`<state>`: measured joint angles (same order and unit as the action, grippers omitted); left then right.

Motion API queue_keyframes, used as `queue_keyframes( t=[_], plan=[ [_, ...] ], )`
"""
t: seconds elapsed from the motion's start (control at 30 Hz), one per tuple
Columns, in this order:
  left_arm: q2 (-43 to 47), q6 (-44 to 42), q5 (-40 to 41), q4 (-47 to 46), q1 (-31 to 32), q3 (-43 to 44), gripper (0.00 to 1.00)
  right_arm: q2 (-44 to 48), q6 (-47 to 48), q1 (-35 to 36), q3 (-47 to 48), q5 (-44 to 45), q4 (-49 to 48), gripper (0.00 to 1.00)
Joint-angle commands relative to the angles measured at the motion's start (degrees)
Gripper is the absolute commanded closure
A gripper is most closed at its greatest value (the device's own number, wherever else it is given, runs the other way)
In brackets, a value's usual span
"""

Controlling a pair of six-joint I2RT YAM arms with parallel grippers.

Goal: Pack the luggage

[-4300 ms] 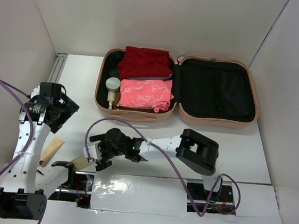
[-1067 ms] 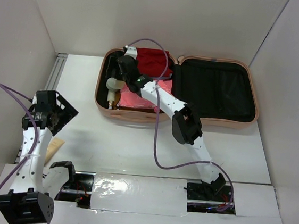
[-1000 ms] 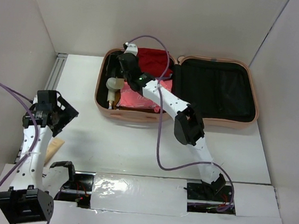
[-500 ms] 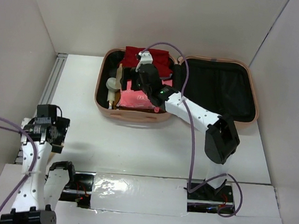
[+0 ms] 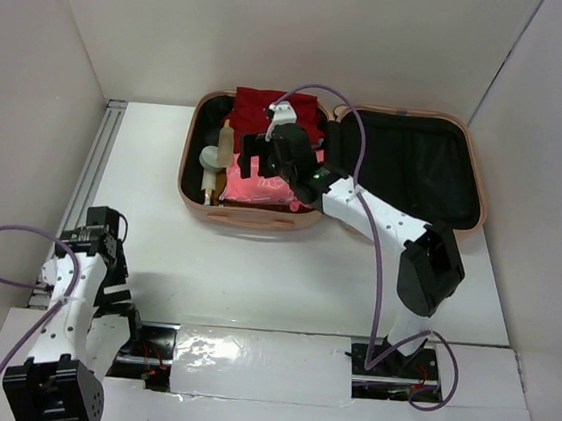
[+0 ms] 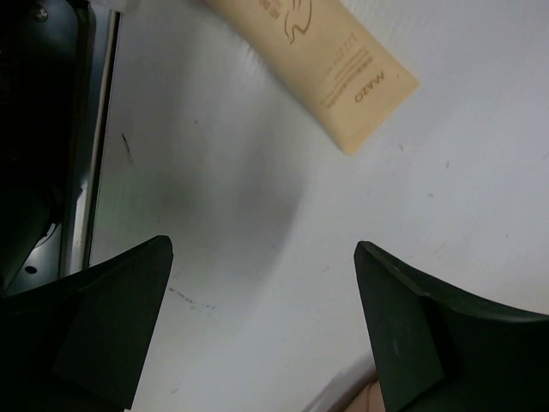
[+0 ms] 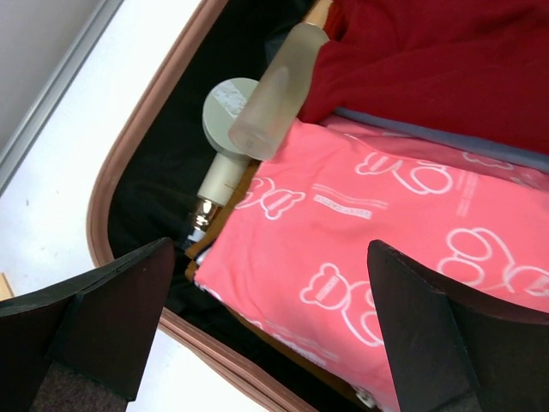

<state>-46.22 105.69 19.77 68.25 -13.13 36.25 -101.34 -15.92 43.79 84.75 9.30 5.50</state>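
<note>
The luggage (image 5: 260, 218) lies open along the far edge of the bench (image 5: 274, 280), its black-lined lid flat toward the right edge. The other half holds a red garment (image 7: 446, 60), a pink bear-print packet (image 7: 386, 249), a frosted bottle (image 7: 274, 94) and a grey-capped bottle (image 7: 225, 142) by the shell wall. The right claw (image 7: 270, 330) hangs over that half, spread wide, gripping nothing. The left claw (image 6: 266, 326), also spread and empty, hovers low at the near left corner, a beige tube (image 6: 317, 60) lying just beyond it
</note>
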Motion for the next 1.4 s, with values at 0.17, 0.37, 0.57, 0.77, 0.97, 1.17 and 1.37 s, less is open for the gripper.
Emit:
queue_keyframes(
  t=[0.17,0.37,0.57,0.77,0.97,1.17,1.37],
  plan=[
    [-8.34,11.64,4.66,-0.84,-3.92,-2.87,0.00,5.45,2.65,-1.08,-0.38,-0.16,1.80,0.00],
    [-14.60,11.03,6.77,-1.00,-9.45,0.57,0.00,4.84,3.79,-1.60,0.33,-0.77,2.85,0.00],
    [-17.85,5.17,8.44,-5.04,-17.19,0.67,0.00,5.54,4.85,-3.35,0.85,-2.96,2.85,0.00],
    [-23.12,-5.04,6.25,-13.74,-26.58,-0.13,0.00,4.49,4.85,-4.42,2.00,-4.03,4.08,0.00],
    [-30.42,-9.36,6.33,-14.99,-27.83,4.88,0.00,3.34,4.85,-4.94,2.00,-6.05,4.08,0.00],
    [-31.57,-10.76,4.75,-17.18,-27.83,2.69,0.37,3.86,3.53,-5.99,1.82,-6.66,3.56,0.00],
    [-28.85,-19.54,2.56,-22.18,-27.83,1.98,1.00,5.63,2.22,-6.69,-0.98,-6.66,1.80,0.00]
  ],
)
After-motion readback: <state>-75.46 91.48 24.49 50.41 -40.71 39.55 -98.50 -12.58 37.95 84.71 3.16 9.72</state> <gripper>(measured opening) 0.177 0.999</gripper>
